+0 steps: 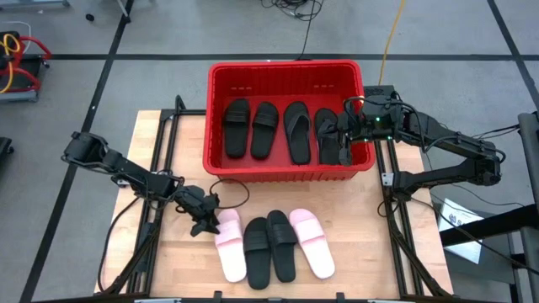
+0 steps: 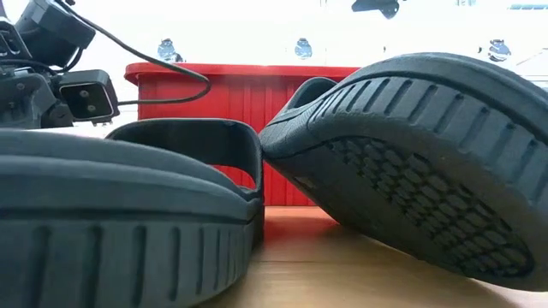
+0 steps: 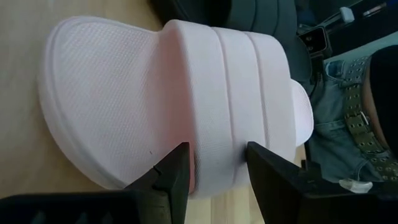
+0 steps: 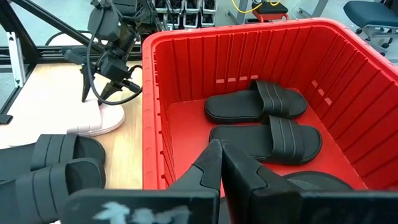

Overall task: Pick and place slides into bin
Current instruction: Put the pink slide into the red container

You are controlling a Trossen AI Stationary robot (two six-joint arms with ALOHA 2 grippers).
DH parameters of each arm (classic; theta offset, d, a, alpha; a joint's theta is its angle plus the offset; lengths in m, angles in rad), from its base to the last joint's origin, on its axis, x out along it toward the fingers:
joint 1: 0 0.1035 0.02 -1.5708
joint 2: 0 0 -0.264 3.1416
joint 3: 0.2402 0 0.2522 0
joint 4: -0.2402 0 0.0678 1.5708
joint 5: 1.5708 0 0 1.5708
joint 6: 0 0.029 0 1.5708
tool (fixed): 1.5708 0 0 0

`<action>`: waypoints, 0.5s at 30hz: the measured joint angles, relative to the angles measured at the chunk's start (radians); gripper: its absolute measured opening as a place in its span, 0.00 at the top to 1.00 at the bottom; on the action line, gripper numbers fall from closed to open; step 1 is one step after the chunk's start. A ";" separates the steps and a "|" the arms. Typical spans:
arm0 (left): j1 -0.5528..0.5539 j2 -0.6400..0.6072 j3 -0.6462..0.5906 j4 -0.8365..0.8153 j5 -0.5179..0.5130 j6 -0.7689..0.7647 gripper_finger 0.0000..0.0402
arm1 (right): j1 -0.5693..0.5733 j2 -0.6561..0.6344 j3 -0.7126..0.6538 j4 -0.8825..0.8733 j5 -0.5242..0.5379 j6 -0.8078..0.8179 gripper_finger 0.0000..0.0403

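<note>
Two pale pink slides point(image 1: 229, 246) point(image 1: 312, 242) lie soles down on the wooden table, with two black slides point(image 1: 269, 246) between them. Several black slides point(image 1: 263, 129) lie flat in the red bin point(image 1: 286, 69) at the far side. My left gripper point(image 1: 206, 223) is low at the left pink slide point(image 3: 124, 93), open. Its fingers stand on either side of the side end of the band point(image 3: 217, 149). My right gripper point(image 4: 221, 163) hangs shut over the bin's right part point(image 1: 345, 150) and holds nothing. My left gripper stands astride the side end of the pink slide's band point(image 3: 214, 165), where the band meets the sole. It comes slanting down from the table's left. I cannot tell whether the fingers point(image 3: 177, 171) touch the slide, which lies flat on the table.
A black cable point(image 1: 229, 189) on my left arm loops above the table between my left gripper and the bin's near wall point(image 2: 257, 94). The two black slides point(image 2: 411, 162) fill the low view. A person in jeans with a studded belt point(image 3: 351, 118) stands beyond the table's edge.
</note>
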 joint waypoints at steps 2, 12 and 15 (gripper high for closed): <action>0.000 0.001 0.000 0.014 0.000 -0.003 0.64 | 0.000 0.000 0.000 0.000 0.000 0.000 1.00; 0.002 0.001 0.000 0.027 -0.002 -0.060 0.97 | 0.000 0.000 0.000 0.000 0.000 0.000 1.00; 0.005 0.001 -0.001 0.067 0.001 -0.113 0.98 | 0.000 0.000 0.000 0.000 0.000 0.000 1.00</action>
